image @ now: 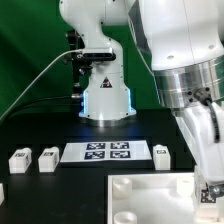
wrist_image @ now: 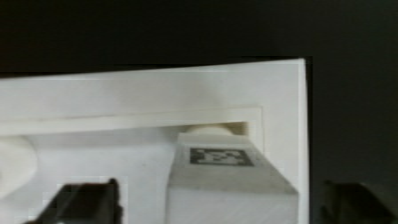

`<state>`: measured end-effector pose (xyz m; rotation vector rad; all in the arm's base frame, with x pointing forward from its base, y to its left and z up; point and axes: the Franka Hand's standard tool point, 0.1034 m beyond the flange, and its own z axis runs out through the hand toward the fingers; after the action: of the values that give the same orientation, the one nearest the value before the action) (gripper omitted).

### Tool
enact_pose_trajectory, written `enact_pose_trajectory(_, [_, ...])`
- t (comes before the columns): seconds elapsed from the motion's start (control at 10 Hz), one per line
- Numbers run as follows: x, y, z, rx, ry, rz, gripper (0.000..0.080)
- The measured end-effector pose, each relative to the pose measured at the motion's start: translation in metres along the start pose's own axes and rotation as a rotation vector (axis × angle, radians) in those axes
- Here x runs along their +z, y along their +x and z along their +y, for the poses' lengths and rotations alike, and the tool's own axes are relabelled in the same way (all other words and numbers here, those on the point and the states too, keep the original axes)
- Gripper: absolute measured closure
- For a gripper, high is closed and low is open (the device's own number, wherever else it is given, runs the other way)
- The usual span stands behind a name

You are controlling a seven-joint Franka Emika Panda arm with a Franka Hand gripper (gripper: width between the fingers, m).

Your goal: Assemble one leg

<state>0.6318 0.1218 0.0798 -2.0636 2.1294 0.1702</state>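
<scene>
One spare leg (image: 161,153): on the black table (image: 30,140); just beside the marker board (image: 108,152), on the exterior view's right
Leg (wrist_image: 224,168): tag facing the wrist camera; against the white panel (wrist_image: 107,100); its far end at a notch near the panel's corner
Gripper (wrist_image: 222,205): jaws spread wide; fingers (wrist_image: 80,200) either side of the leg, gaps showing; nothing gripped
</scene>
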Motion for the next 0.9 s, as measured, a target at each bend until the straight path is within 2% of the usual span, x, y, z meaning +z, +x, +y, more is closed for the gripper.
enact_pose_trajectory(0.1, [0.001, 0.002, 0.002, -0.094, -0.014, -0.001, 0.0215])
enact_pose_trajectory(0.2, [0.002, 0.001, 0.004, -0.238, -0.04, 0.003, 0.0163])
enact_pose_trajectory(0.3, [0.0, -0.004, 0.006, -0.476, -0.105, 0.031, 0.0154])
enact_pose_trajectory(0.4, [0.0, -0.008, 0.001, -0.586, -0.088, 0.025, 0.0154])
enact_pose_trajectory(0.6, [0.0, -0.007, 0.002, -0.773, -0.095, 0.018, 0.0151])
enact_pose_trajectory(0.7, [-0.002, -0.006, -0.001, -0.989, -0.123, 0.043, 0.0151])
enact_pose_trajectory(0.9, [-0.002, -0.002, -0.01, -1.289, -0.125, 0.058, 0.0151])
